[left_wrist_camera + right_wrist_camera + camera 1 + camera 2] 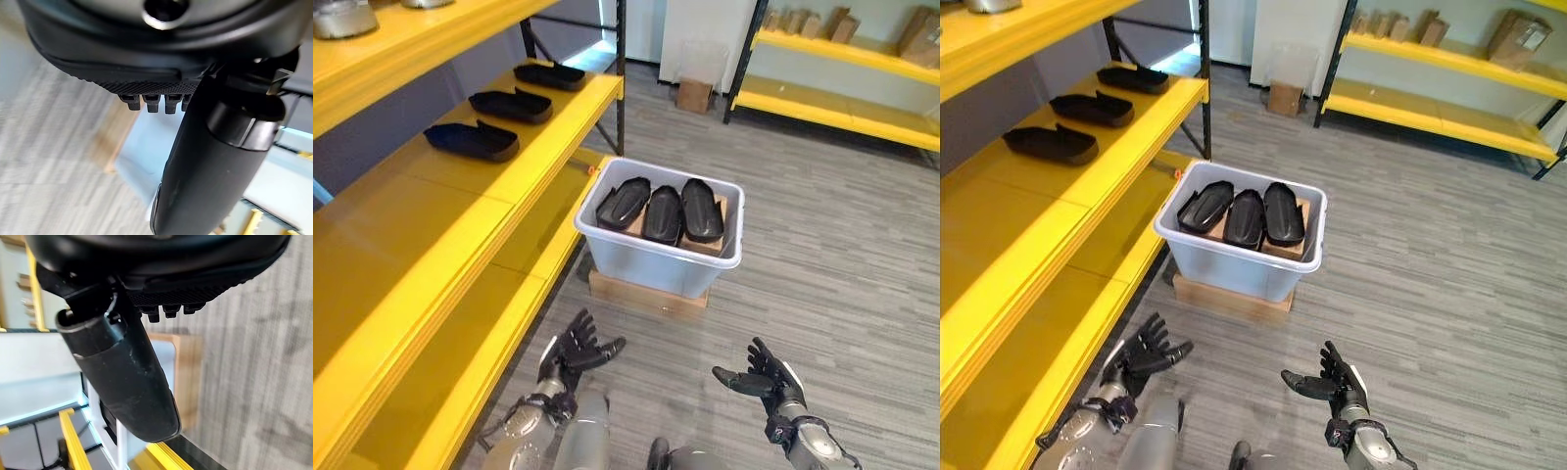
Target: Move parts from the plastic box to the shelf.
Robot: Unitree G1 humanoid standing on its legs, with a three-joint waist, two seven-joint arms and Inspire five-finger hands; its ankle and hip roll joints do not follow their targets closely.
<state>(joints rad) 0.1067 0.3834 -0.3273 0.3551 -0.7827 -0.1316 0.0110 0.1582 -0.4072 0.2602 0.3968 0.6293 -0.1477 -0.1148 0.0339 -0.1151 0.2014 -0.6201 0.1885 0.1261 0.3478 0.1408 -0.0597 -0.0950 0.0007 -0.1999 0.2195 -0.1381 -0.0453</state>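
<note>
Open floor right of plastic box, yellow shelf close on its left, box open-topped

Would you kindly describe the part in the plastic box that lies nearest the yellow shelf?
On the floor beside the yellow shelf stands a grey plastic box on a flat cardboard base. Three black parts lie inside; the leftmost part lies angled, unlike its two straighter neighbours.

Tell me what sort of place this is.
Probably a warehouse or factory stockroom: long yellow shelves on dark steel uprights, cardboard boxes stored on the far rack, and a grey plastic box of black molded parts on the floor.
</note>
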